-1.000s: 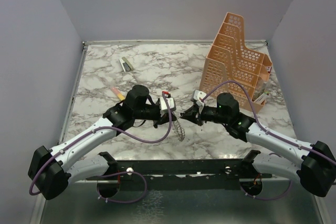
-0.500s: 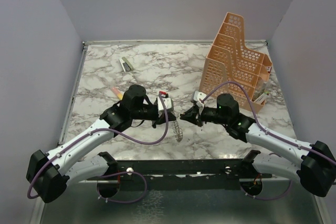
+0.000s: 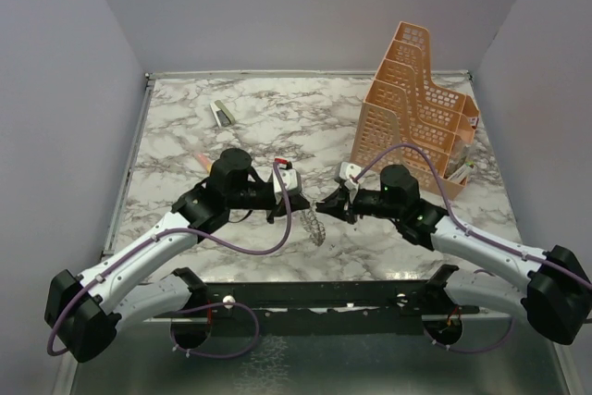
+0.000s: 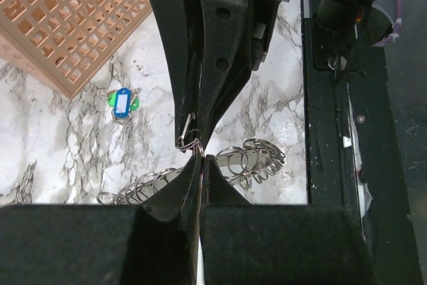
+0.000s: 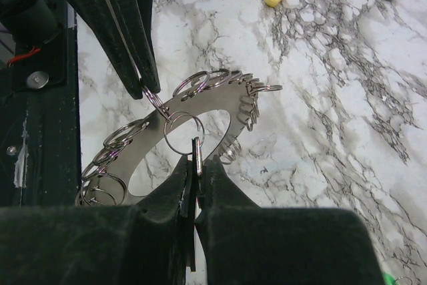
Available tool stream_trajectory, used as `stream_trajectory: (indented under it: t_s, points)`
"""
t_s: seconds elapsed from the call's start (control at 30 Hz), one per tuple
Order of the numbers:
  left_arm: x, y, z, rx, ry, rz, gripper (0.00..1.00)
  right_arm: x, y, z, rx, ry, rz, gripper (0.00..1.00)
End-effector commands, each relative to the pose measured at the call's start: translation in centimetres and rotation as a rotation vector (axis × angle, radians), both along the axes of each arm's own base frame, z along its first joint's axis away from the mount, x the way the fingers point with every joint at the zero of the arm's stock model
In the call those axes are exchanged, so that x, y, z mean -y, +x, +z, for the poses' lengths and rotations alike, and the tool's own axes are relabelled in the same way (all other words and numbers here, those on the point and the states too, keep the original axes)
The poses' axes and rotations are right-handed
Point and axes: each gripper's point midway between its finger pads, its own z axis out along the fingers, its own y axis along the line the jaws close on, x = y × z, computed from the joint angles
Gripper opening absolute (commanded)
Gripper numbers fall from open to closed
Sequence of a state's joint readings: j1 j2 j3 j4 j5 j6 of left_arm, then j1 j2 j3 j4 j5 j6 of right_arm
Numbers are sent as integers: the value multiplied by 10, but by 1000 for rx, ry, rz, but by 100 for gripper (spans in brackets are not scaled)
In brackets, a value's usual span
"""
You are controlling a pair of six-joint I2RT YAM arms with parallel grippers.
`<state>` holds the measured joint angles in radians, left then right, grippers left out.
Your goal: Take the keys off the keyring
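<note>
The keyring (image 5: 220,101) (image 3: 316,227) is a flat grey metal ring held on edge above the marble, between the two grippers. Small silvery loops (image 5: 257,91) show round its rim, and also in the left wrist view (image 4: 257,158). My left gripper (image 4: 201,158) is shut on a thin loop at the rim; its fingers (image 5: 133,45) come in from the upper left. My right gripper (image 5: 197,161) is shut on a thin flat key hanging from one loop (image 5: 183,131). In the top view the left gripper (image 3: 289,203) and right gripper (image 3: 324,203) face each other closely.
An orange mesh file rack (image 3: 416,108) stands at the back right. A small blue-green tag (image 4: 121,103) lies on the marble near it. A yellow-pink marker (image 3: 207,164) and a small stapler-like object (image 3: 220,113) lie at the back left. The black base rail (image 3: 314,298) runs along the near edge.
My left arm has risen a little, and the keyring has shifted with it. The right arm has hardly moved. Both grippers stay shut.
</note>
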<state>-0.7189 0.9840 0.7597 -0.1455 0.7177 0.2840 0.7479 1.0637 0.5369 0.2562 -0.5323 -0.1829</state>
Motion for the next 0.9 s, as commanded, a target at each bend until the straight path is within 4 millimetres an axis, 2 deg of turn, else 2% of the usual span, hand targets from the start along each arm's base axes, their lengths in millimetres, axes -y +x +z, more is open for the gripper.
stream_trajectory:
  t_s: [0.0, 0.23, 0.43, 0.73, 0.87]
  points:
    - [6, -10, 23, 20, -96, -66, 0, -1, -4, -13, -6, -23, 35, 0]
    - [8, -10, 25, 11, -115, -70, 0, -3, -4, -16, -13, -28, 51, 1]
    - [5, -1, 15, 12, -70, -19, 0, 3, 0, 6, 39, 7, 0, 0]
    - [4, 11, 4, 2, -33, 42, 0, 7, -6, 40, 95, 55, 8, 0]
    - [4, 14, 2, -3, -31, 59, 11, 5, -10, 49, 101, 64, 38, 0]
